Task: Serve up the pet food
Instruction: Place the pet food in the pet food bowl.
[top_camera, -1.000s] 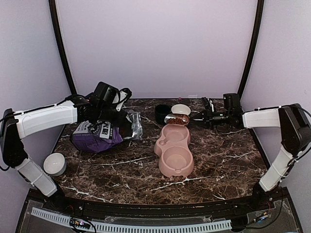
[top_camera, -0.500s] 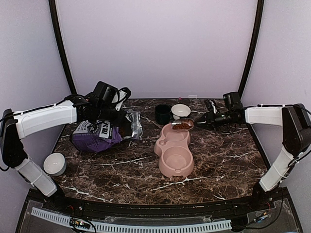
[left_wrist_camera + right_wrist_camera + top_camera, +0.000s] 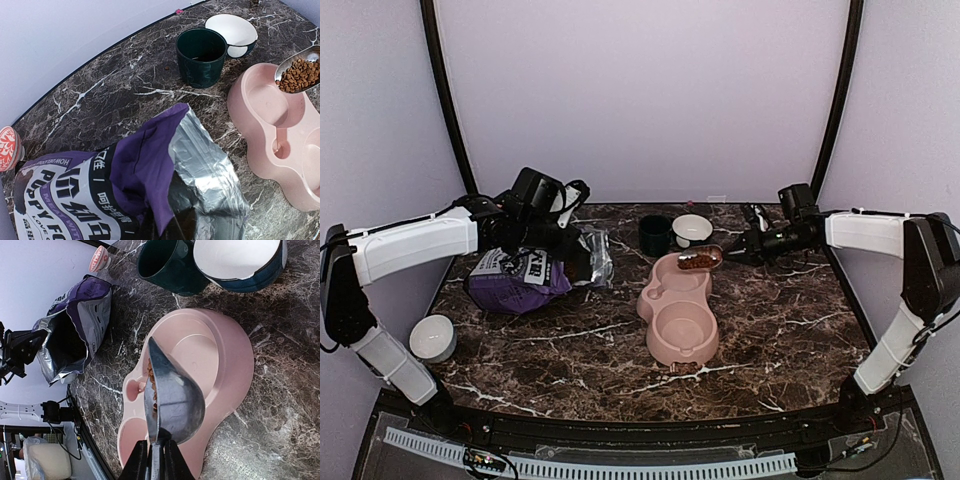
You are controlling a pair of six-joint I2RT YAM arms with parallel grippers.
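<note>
The pet food (image 3: 696, 262) is a heap of reddish-brown kibble in a metal scoop (image 3: 703, 259). My right gripper (image 3: 745, 245) is shut on the scoop's handle and holds it just above the far compartment of the pink double bowl (image 3: 682, 300). In the right wrist view the scoop (image 3: 177, 395) is tipped on its side over the bowl (image 3: 235, 355), with kibble (image 3: 151, 385) at its left lip. My left gripper (image 3: 572, 258) is shut on the open mouth of the purple bag (image 3: 520, 280). The left wrist view shows the bag (image 3: 100, 185), kibble (image 3: 298, 75) and bowl (image 3: 260, 150).
A dark green cup (image 3: 654, 235) and a white bowl (image 3: 692, 228) stand behind the pink bowl. A small white bowl (image 3: 432, 337) sits at the table's left front. A red patterned object (image 3: 7, 147) lies behind the bag.
My right gripper has lowered the scoop of kibble a little over the pink bowl's far compartment. The left arm and the bag have not moved.
</note>
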